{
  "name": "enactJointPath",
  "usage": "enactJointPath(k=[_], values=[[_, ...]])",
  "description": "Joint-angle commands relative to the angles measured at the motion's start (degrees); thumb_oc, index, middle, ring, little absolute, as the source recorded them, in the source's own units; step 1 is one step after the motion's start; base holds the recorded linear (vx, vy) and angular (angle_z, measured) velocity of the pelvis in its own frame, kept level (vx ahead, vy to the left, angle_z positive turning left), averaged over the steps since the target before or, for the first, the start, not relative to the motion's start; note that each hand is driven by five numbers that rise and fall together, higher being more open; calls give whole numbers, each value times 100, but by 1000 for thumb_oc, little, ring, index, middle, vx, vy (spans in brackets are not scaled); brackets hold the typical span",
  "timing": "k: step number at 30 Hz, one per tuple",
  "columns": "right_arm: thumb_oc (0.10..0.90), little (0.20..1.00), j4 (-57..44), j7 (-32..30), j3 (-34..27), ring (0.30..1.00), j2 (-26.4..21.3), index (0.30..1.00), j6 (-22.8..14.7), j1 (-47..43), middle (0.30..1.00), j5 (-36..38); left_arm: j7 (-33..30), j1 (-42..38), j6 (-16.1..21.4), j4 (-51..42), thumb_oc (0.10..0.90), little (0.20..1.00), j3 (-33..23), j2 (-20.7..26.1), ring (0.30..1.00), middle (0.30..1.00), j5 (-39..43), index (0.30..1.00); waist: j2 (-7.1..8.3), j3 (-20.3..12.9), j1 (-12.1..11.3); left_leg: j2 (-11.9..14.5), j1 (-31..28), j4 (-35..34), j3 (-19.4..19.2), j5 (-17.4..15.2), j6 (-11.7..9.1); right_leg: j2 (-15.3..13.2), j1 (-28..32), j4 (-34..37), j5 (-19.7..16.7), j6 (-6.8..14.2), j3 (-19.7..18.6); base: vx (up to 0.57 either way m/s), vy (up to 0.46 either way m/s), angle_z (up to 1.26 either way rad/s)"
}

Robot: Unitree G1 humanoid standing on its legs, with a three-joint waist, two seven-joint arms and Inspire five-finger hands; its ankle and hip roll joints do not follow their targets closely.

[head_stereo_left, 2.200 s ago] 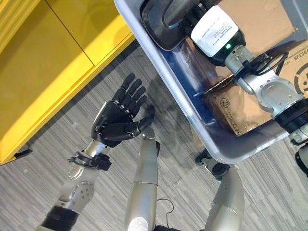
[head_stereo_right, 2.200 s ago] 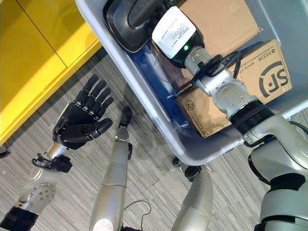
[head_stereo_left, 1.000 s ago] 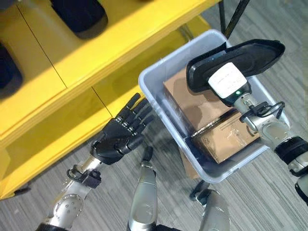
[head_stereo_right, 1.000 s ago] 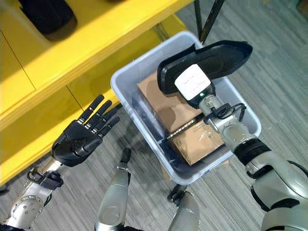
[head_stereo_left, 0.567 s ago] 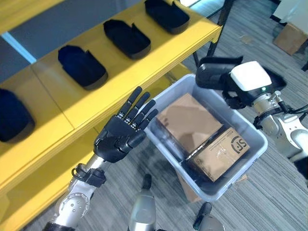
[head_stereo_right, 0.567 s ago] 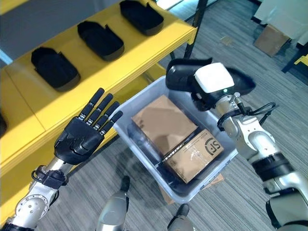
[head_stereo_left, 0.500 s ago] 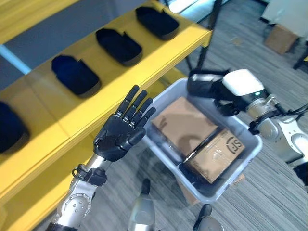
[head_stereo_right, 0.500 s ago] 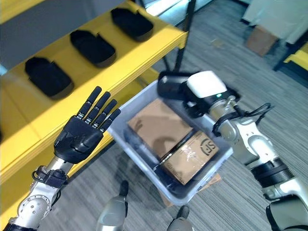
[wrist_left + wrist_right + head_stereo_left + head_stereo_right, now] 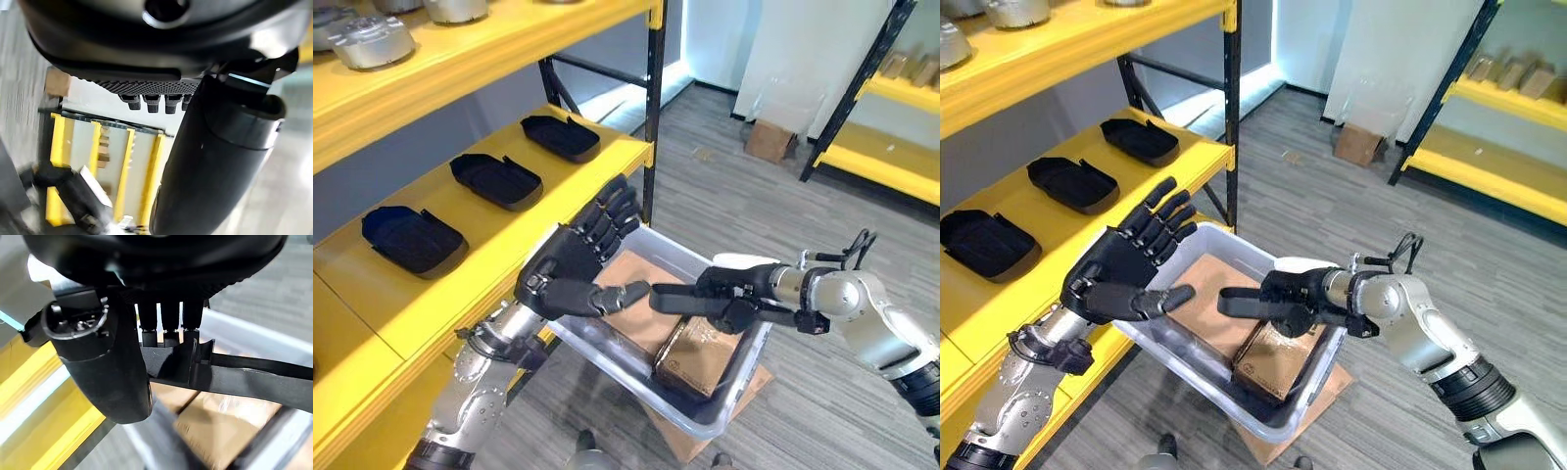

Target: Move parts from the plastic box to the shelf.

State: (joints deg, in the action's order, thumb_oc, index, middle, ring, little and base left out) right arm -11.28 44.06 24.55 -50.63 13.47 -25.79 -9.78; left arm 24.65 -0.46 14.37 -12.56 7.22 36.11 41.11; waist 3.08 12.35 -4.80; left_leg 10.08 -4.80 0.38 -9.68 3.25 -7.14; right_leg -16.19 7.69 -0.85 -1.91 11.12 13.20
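Three black parts (image 9: 494, 180) already lie in a row on the yellow shelf (image 9: 533, 220), and I hold one more part (image 9: 1252, 304) in my right hand (image 9: 1300, 294), raised over the plastic box (image 9: 1324, 369). That hand's fingers (image 9: 164, 325) curl over the part's rim and the thumb closes under it, so the flat black piece sticks out edge-on toward my left hand (image 9: 570, 264). The box sits on the floor below the shelf, and two cardboard cartons (image 9: 699, 353) lie inside it.

My left hand hangs between the shelf and the box, palm turned up toward the part, fingers (image 9: 612, 217) straight and spread, thumb reaching toward the part's near end. It holds nothing. From the eye views I cannot tell whether the thumb tip touches the part or stops just short of it.

As I judge it, the step in hand is carrying this part across to the shelf. To do it well I should keep the part level and my right grip firm, because the hold is only on one end and the long free end could sag or twist. The shelf edge stands higher than the box rim, so the part needs lifting clear of it before going sideways. A bare stretch of shelf beside the nearest part looks like the place to set it down flat, hollow side up like the others.
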Motion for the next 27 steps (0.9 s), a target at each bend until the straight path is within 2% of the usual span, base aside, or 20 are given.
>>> enactJointPath(k=[1, 2, 6, 7, 9, 12, 15, 17, 21, 24, 27], values=[[400, 300, -397, 249, 218, 300, 100, 300, 89, -505, 300, 395, -592, -507, 1233, -383, 900, 1000, 33, 393, 1000, 1000, -1551, 1000, -1, -664, -36, 207, -286, 188, -177, -448, 150, 46, 41, -166, 194, -161, 52, -13, 0, -10], [400, 300, -428, 241, 315, 300, 88, 300, 50, -495, 300, 429, -664, -578, 1211, -376, 900, 1000, 49, 600, 1000, 1000, -1774, 1000, -6, -685, -31, 204, -301, 158, -180, -446, 143, 44, 48, -142, 188, -152, 35, -16, 1, -7], [400, 300, -446, 219, 337, 300, 83, 300, 40, -496, 300, 428, -680, -586, 1204, -380, 900, 1000, 47, 626, 1000, 1000, -1793, 1000, -8, -686, -31, 204, -307, 149, -183, -444, 141, 43, 51, -138, 188, -150, 34, -14, 1, -3], [400, 300, -389, 141, 414, 300, 136, 300, -269, -414, 300, 368, -922, -618, 1498, -313, 900, 1000, 43, 975, 1000, 1000, -3178, 1000, -54, -696, 12, 189, -345, 150, -227, -474, 135, 24, 81, -111, 180, -121, -3, -54, -1, 1], [400, 300, -283, 210, 488, 300, 168, 300, -284, -546, 300, 332, -1329, -679, 1631, -268, 900, 1000, 116, 1321, 1000, 1000, -4125, 1000, -63, -707, 11, 163, -324, 144, -224, -476, 145, 3, 58, -62, 135, -95, -40, -56, -1, -10], [400, 300, -266, 106, 723, 300, 114, 300, -68, -766, 300, 465, -1266, -677, 1424, -214, 900, 1000, 131, 1684, 1000, 1000, -3851, 1000, -101, -713, -5, 149, -330, 119, -233, -469, 138, -15, 53, 12, 84, -62, -65, -37, 10, -12], [400, 300, -57, -25, 663, 300, 293, 300, -154, -749, 300, 286, -1230, -535, 1424, -187, 900, 1000, 106, 1746, 1000, 1000, -4429, 1000, -149, -698, -27, 144, -338, 89, -215, -468, 145, -23, 68, 89, 40, -53, -86, -19, 8, -4], [400, 300, -3, -120, 628, 300, 285, 300, -172, -819, 300, 327, -1031, -347, 1415, -174, 900, 1000, -9, 1868, 1000, 1000, -4285, 1000, -167, -699, -44, 143, -339, 83, -219, -469, 138, -33, 70, 115, 21, -44, -82, -15, 6, -1], [400, 300, -30, -152, 564, 300, 270, 300, -210, -833, 300, 385, -830, -200, 1479, -173, 900, 1000, -91, 1931, 1000, 1000, -4242, 1000, -180, -694, -45, 138, -321, 83, -224, -468, 138, -28, 47, 120, 11, -39, -98, -34, -1, -4], [400, 300, -40, -162, 597, 300, 352, 300, 88, -929, 300, 150, -813, -127, 1319, -133, 900, 1000, -16, 1945, 1000, 1000, -4314, 1000, -207, -692, -41, 152, -318, 74, -239, -464, 139, -34, 27, 146, -7, -30, -119, -50, 8, -2], [400, 300, 219, -302, 632, 300, 413, 300, 114, -995, 300, 100, -834, -5, 1239, -76, 900, 1000, -58, 1965, 1000, 1000, -4365, 1000, -218, -704, -60, 158, -327, 59, -249, -455, 137, -41, 20, 171, -28, -18, -125, -39, 10, -2]])
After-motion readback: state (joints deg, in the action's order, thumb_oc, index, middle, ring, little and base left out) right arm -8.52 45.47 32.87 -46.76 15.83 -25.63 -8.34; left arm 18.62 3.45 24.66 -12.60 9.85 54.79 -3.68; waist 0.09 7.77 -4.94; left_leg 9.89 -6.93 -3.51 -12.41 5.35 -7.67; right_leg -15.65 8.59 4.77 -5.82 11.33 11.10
